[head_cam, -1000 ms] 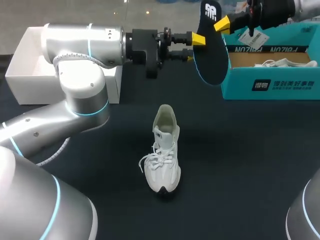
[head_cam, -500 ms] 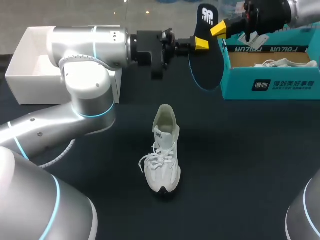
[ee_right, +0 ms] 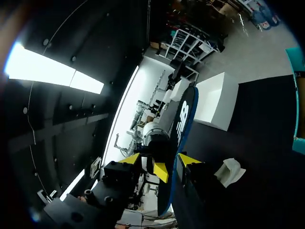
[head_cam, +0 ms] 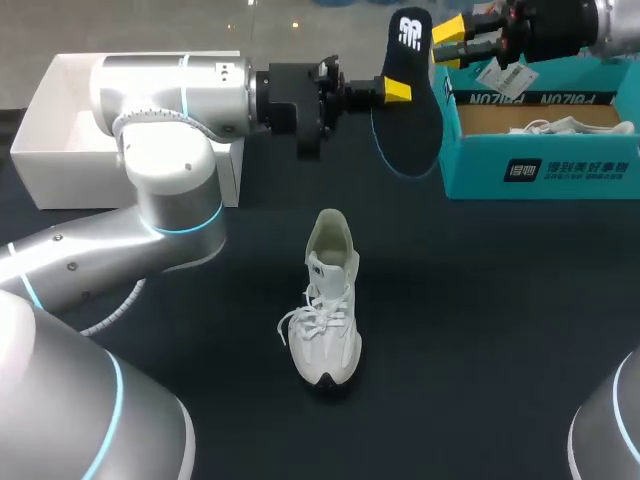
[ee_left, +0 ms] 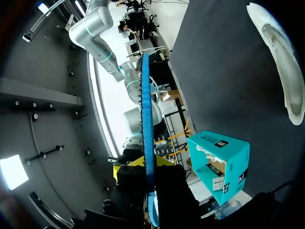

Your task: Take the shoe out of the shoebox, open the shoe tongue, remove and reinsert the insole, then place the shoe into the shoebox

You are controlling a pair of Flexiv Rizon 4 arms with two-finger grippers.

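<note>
The black insole (head_cam: 405, 105) with a blue edge hangs upright above the table's far side. My left gripper (head_cam: 395, 91) reaches in from the left and is shut on its side. In the left wrist view the insole (ee_left: 144, 119) shows edge-on, clamped in that gripper (ee_left: 145, 164). My right gripper (head_cam: 447, 42) stands open just right of the insole's top, its fingers off it. In the right wrist view the insole (ee_right: 183, 119) rises ahead of the right gripper (ee_right: 160, 160). The white shoe (head_cam: 328, 300) lies alone mid-table, toe toward the front. The teal shoebox (head_cam: 540, 170) is at the far right.
A white box lid (head_cam: 60, 130) lies at the far left behind my left arm. Inside the teal shoebox (ee_left: 221, 162) there is white lacing or paper (head_cam: 560, 125). A white tag (head_cam: 505, 78) hangs below my right gripper.
My left gripper closed on the insole. My right gripper opened, let go of it and drew back slightly. The insole shifted a little left. The shoe stayed put.
</note>
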